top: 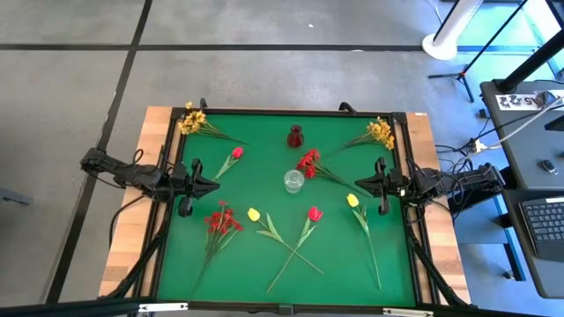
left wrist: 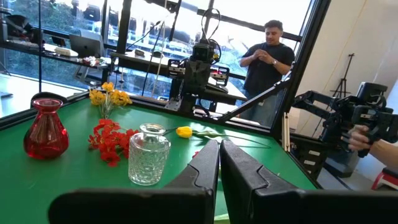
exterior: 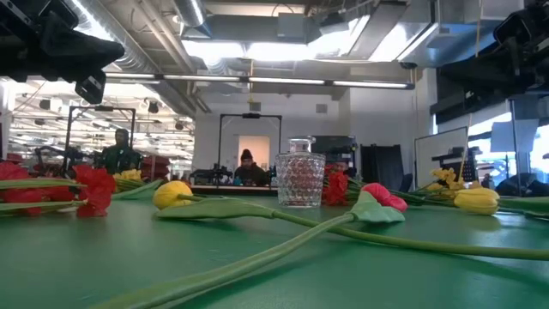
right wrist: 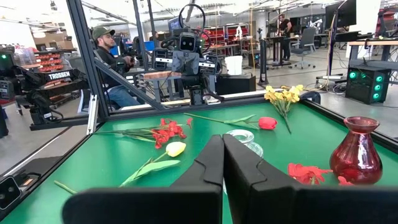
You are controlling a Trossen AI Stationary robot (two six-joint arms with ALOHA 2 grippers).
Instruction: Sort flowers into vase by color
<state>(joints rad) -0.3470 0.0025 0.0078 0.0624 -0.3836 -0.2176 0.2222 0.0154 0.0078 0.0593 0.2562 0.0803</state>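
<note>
Nothing sorted yet: all flowers lie on the green tabletop, red vase & clear vase empty mid-tabletop. Left gripper & right gripper wait at side edges, jaws closed, holding nothing.

Both arms are matte black, blocky jointed links with black cables trailing off the tabletop sides. Left end effector and right end effector have flat, tapered dark fingers. White "TROSSEN" lettering, on another black arm beyond the frame.
</note>
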